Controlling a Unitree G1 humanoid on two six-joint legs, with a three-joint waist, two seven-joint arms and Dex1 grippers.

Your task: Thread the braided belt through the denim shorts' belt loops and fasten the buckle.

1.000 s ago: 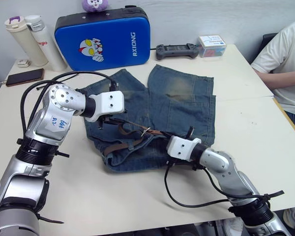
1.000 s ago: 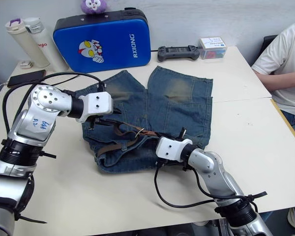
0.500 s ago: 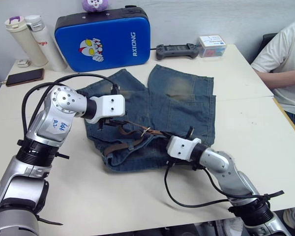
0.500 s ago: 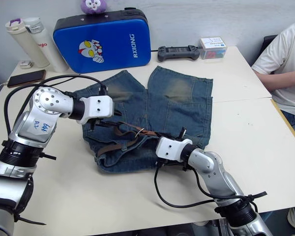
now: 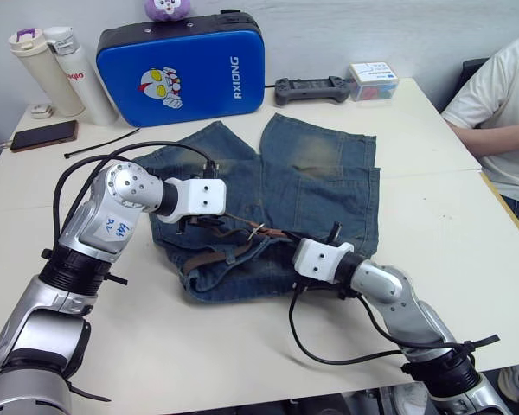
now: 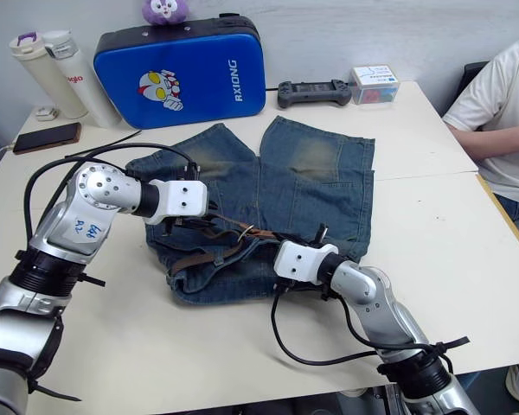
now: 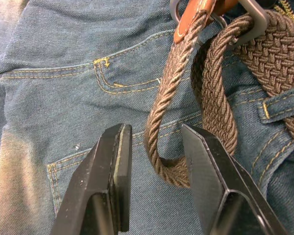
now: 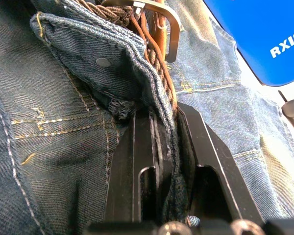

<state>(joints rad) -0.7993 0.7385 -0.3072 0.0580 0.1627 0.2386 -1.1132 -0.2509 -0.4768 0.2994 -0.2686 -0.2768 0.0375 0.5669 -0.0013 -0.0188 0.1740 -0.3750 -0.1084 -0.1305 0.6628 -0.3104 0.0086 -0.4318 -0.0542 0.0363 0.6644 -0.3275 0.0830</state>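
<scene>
In the left eye view the denim shorts lie flat at the middle of the counter, waistband toward 6 o'clock and legs toward 12. The braided belt runs loosely along the waistband, with its buckle resting on the denim near the waist's middle. The left hand sits over the shorts at about 9 o'clock of the buckle; the right hand lies at the waistband edge at about 5 o'clock of it. A blue hard case stands at 12 o'clock beyond the shorts, 2 bottles and a phone at 10 o'clock, a game controller and a small box at 1 o'clock, and a person's white sleeve at 3 o'clock. In the left wrist view the left hand's 2 fingers stand spread, with a bent loop of the belt between them, not pinched; a denim belt loop crosses the strap nearby. In the right wrist view the right hand's fingers are pressed together, pinching a fold of the waistband denim, with the belt and buckle just beyond.
</scene>
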